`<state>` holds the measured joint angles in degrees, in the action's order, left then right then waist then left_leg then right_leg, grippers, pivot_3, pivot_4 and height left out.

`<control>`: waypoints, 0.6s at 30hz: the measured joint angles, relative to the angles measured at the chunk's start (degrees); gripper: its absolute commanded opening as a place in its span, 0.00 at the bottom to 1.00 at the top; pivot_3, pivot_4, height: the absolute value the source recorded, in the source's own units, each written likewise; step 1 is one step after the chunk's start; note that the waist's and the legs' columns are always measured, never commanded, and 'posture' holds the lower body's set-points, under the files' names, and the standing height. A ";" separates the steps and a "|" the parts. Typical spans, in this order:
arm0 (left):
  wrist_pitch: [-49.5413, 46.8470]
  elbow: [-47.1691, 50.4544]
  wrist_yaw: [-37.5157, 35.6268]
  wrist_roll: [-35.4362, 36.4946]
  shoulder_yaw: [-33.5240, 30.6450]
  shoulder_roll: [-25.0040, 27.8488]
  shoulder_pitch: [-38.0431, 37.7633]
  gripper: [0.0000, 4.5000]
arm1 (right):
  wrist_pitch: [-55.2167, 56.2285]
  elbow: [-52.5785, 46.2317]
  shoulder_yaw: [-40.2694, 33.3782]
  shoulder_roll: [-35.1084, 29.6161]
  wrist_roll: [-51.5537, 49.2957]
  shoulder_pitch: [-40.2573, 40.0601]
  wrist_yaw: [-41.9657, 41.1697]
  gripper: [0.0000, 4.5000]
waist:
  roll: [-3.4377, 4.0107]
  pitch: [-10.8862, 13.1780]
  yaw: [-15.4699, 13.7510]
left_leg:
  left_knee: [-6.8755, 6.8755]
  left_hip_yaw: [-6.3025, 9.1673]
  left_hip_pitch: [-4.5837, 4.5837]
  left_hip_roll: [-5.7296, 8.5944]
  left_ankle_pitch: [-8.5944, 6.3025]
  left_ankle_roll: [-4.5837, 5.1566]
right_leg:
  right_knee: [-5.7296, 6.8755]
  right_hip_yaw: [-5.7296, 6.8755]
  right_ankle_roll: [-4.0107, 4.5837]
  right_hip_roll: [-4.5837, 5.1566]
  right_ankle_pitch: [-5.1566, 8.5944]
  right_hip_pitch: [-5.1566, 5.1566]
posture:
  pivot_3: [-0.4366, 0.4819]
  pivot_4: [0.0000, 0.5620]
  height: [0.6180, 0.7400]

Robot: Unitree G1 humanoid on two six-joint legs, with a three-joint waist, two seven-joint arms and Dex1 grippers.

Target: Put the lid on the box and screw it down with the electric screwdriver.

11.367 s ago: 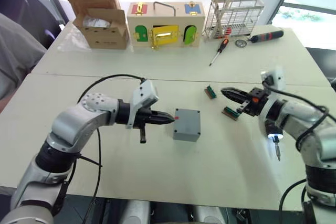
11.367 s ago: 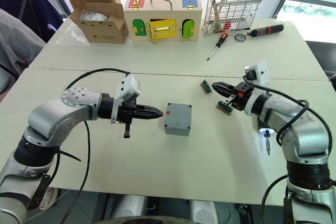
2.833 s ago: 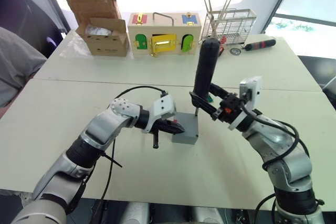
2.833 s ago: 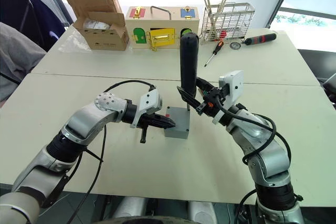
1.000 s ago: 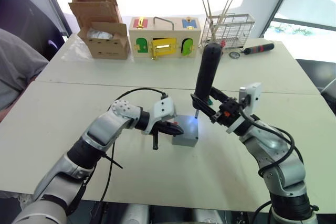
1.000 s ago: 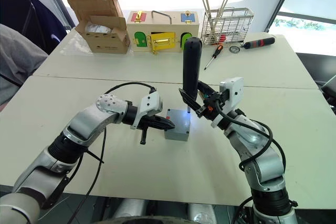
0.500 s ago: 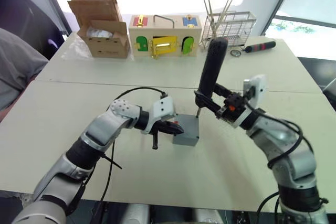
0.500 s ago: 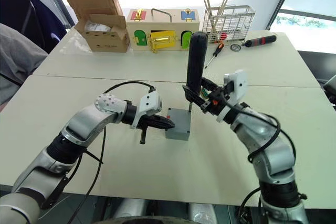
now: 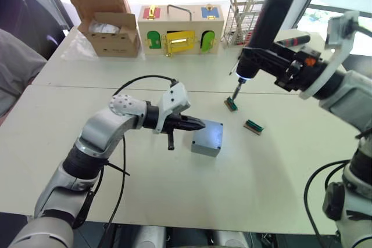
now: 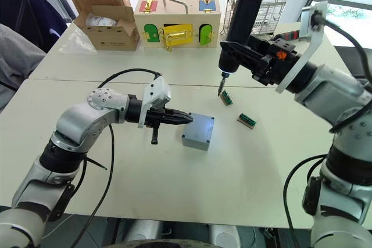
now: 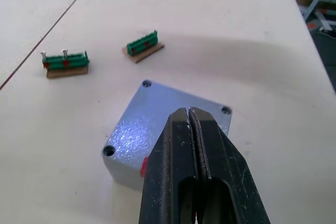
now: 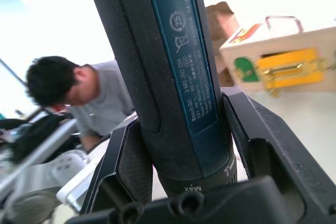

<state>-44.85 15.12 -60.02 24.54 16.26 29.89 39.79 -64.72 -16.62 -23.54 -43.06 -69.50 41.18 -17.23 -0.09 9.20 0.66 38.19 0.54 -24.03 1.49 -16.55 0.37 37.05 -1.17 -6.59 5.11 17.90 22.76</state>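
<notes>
Left gripper [image 9: 200, 124], fingers pressed together with nothing between them, lies level with its tips above the box, over the edge of the lid, beside the small red mark seen in the left wrist view. The box sits on the counter [image 9: 174, 201] directly ahead of this gripper, and the lid [image 11: 168, 116] is already seated on it, flush with the walls; its corner holes [image 11: 108, 150] look dark, and whether any holds a screw cannot be told.

Right gripper [image 10: 250, 56], clamped around the lower body of the electric screwdriver [image 10: 247, 4], holds the tool raised well above the counter. The tool's long axis runs nearly vertical, tilted slightly, with the thin bit [image 10: 220, 88] pointing down below the gripper. The bit hangs over the farther of two small green terminal strips [image 10: 226, 98], not over the lid; the second strip [image 10: 246, 121] lies nearer, towards the right arm.

Governing relation: the box lies below the bit and off towards the left gripper. The right arm alone carries the tool, so it is the arm to bring the bit across and down onto a corner hole, axis kept upright, while the left gripper is placed to brace the box.

Farther off on the counter stand a cardboard box [image 9: 107, 18], a wooden box with coloured doors [image 9: 179, 27] and a wire rack [image 10: 264, 13].
</notes>
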 measured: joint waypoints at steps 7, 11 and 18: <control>-2.00 5.86 -1.09 3.20 0.04 1.78 0.41 0.00 | -10.86 15.38 5.24 -26.08 5.87 0.82 -8.19 0.43 | -0.06 0.18 -1.28 | -0.05 0.02 -0.22 0.04 0.01 0.10 | -0.07 0.05 0.00 -0.01 0.00 0.14 | 0.48 0.27 1.00; -1.88 7.58 -1.48 3.43 1.42 1.95 0.29 0.00 | -14.92 22.22 14.22 -34.36 11.60 -5.45 -18.39 0.43 | 0.03 0.25 -1.17 | 0.05 -0.12 -0.30 0.05 0.01 0.12 | -0.05 -0.01 0.00 -0.03 0.00 0.24 | 0.48 0.27 1.00; -0.55 9.72 -0.38 2.47 5.53 1.06 -2.79 0.00 | -19.60 37.52 30.37 -32.75 25.24 -1.80 -25.33 0.43 | 0.31 0.32 -0.10 | 0.05 -0.18 -0.17 0.04 0.06 0.08 | 0.18 -0.14 0.00 -0.12 -0.01 0.31 | 0.48 0.27 1.00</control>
<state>-45.40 24.85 -60.39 27.00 21.79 30.95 37.00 -84.32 20.90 6.83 -75.80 -44.26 39.39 -42.56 0.23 9.51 0.56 38.24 0.36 -24.20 1.54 -16.49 0.46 37.23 -1.30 -6.60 4.99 17.89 23.08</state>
